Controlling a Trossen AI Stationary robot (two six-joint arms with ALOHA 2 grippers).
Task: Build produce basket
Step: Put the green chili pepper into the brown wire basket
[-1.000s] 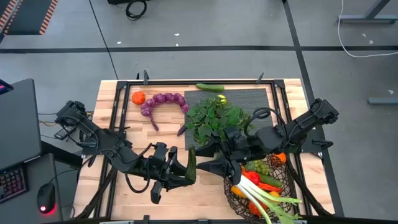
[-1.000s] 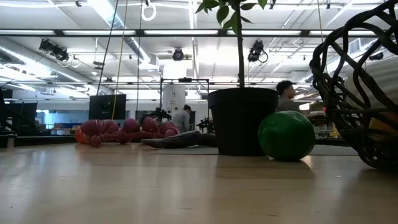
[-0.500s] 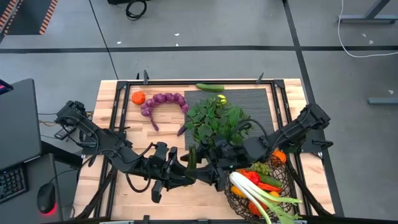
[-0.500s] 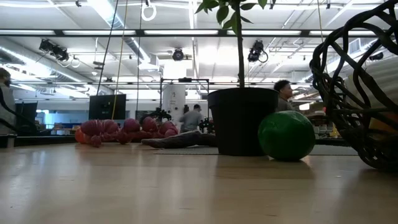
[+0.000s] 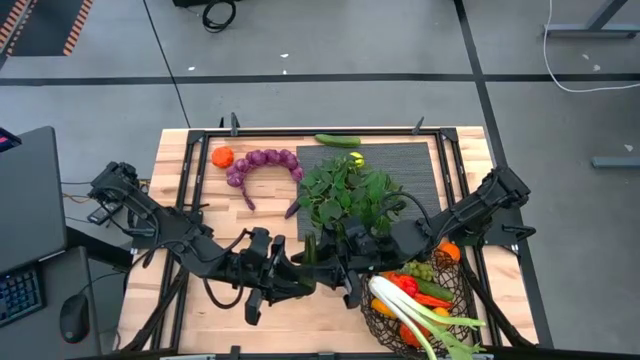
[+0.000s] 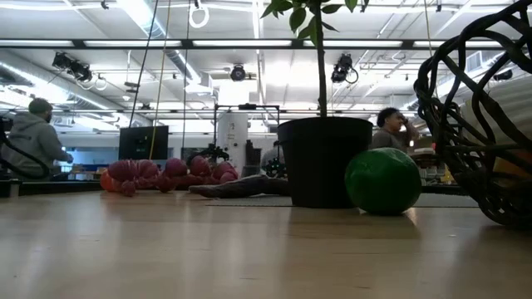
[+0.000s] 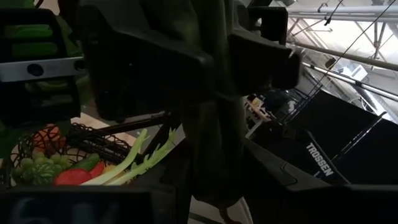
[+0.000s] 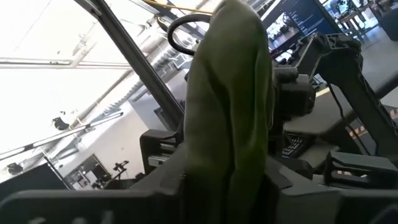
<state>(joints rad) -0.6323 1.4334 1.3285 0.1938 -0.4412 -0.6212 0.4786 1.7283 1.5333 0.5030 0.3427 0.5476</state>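
A dark green long pepper is held in the air over the near middle of the table, with a gripper on each side. My left gripper (image 5: 300, 272) is shut on it from the left, and my right gripper (image 5: 330, 264) is shut on it from the right. The woven wire basket (image 5: 371, 316) stands at the near right and holds a leek, a red chili, grapes and other produce. A string of purple onions, an orange tomato (image 5: 222, 156), a cucumber (image 5: 337, 140) and a lemon (image 5: 356, 159) lie at the far side. A lime (image 6: 382, 180) rests on the table beside the plant pot. My left gripper pinches the pepper (image 7: 214, 180) between its two fingers, coming in level from the table's left. The fingers lie across the pepper. It stands roughly upright, lifted clear of the table. My right gripper pinches the same pepper (image 8: 231, 168) between its two fingers, coming in about level from the table's right and lying across it. In the left wrist view its fingers (image 7: 155, 71) stand against both sides of the pepper, beyond my left gripper's own hold.
A leafy potted plant (image 5: 345, 195) stands on a black ribbed mat (image 5: 415, 160) just beyond both grippers. A dark purple piece (image 5: 292, 210) lies left of the pot. Bare wood shows at the near left. People are in the room beyond the table.
My right gripper has moved toward the table's left and slightly down to the pepper, then shut on it. The pepper stays in my left gripper, upright and clear of the table.
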